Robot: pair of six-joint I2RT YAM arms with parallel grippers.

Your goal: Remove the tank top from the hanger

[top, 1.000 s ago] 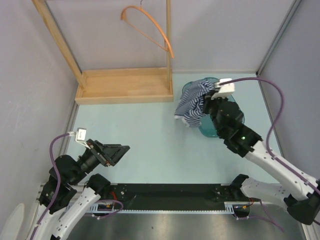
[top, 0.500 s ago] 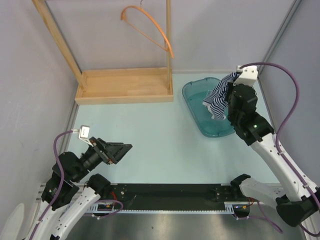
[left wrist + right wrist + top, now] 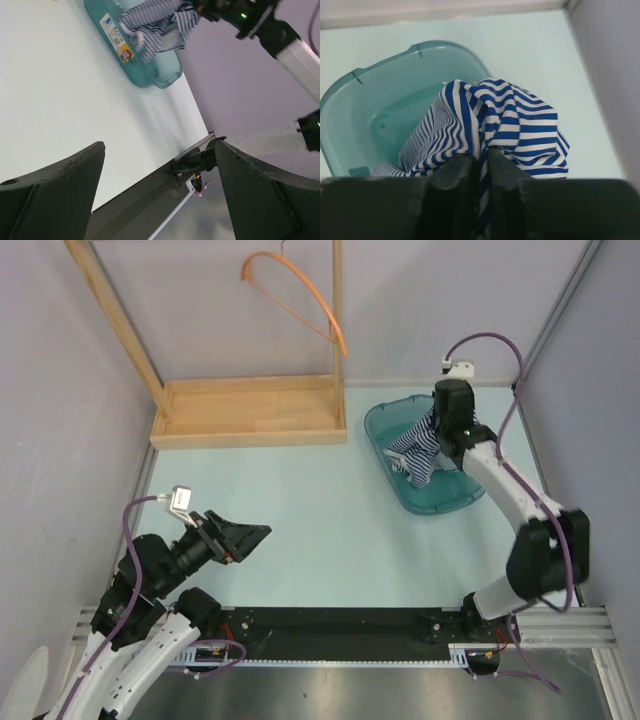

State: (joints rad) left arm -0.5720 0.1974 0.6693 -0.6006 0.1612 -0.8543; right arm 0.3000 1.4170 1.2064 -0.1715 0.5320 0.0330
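Observation:
The orange hanger [image 3: 300, 295] hangs bare from the wooden rack at the back. The navy-and-white striped tank top [image 3: 413, 452] is bunched and dangles over the teal basin [image 3: 440, 502]. My right gripper [image 3: 432, 436] pinches it from above. In the right wrist view the gripper [image 3: 481, 156] has its fingers nearly together with a fold of the tank top [image 3: 515, 117] caught between them, above the basin [image 3: 350, 90]. My left gripper [image 3: 250, 535] hovers open and empty at the near left. Its wrist view looks between the open gripper [image 3: 160, 145] at the tank top [image 3: 157, 25] far off.
A wooden rack with a tray base [image 3: 250, 412] and upright posts stands at the back left. Grey walls close in on the left and right. The black rail with the arm bases [image 3: 340, 625] runs along the near edge.
My right arm carried the tank top from the basin's left rim to the right, then settled it lower over the basin. The left gripper edged slightly forward, still open.

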